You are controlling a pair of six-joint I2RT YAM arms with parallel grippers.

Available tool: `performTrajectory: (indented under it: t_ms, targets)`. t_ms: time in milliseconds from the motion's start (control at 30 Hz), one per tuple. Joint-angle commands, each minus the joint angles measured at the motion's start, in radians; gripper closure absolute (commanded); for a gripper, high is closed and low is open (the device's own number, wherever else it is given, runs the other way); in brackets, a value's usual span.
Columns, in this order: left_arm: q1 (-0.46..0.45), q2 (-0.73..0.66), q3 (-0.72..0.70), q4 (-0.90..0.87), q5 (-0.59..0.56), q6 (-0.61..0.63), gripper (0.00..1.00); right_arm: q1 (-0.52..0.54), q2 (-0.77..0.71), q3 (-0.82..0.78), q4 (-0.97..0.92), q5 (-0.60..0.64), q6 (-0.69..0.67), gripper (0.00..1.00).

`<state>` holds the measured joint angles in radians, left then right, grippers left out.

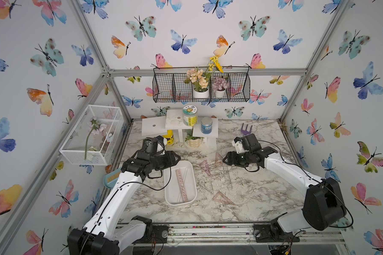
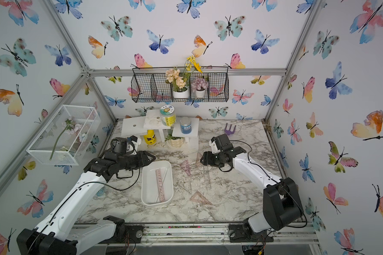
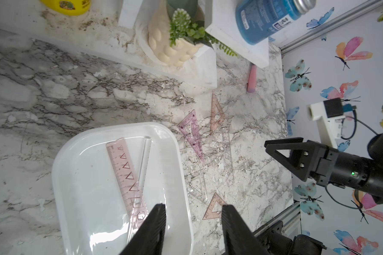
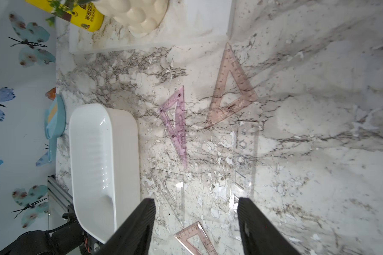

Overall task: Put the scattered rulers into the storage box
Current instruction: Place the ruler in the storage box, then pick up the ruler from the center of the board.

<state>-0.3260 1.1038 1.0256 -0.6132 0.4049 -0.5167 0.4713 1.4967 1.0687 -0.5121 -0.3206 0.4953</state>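
Left fingers stand apart with nothing between them, hanging over the far end of the storage box. I see a pink ruler lying flat inside the box, crossed by a clear ruler. Right fingers are spread and empty above the marble bench. Loose on the bench beside the box: purple set square, pink set square next to it, second pink set square apart, and a faint clear straight ruler between them
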Motion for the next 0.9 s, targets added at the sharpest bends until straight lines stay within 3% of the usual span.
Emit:
performTrajectory:
  t_ms: [0,300,867]
  targets:
    - [-0.117,0.042,0.013,0.056,-0.012,-0.036,0.55,0.013,0.036,0.014,-0.063,0.074,-0.015,0.35]
    - [-0.284,0.161,-0.107,0.336,0.104,-0.191,0.56,0.080,0.119,0.000,-0.091,0.156,-0.011,0.36]
    - [-0.289,0.280,-0.199,0.494,0.170,-0.256,0.60,0.221,0.154,-0.069,-0.087,0.249,0.075,0.39]
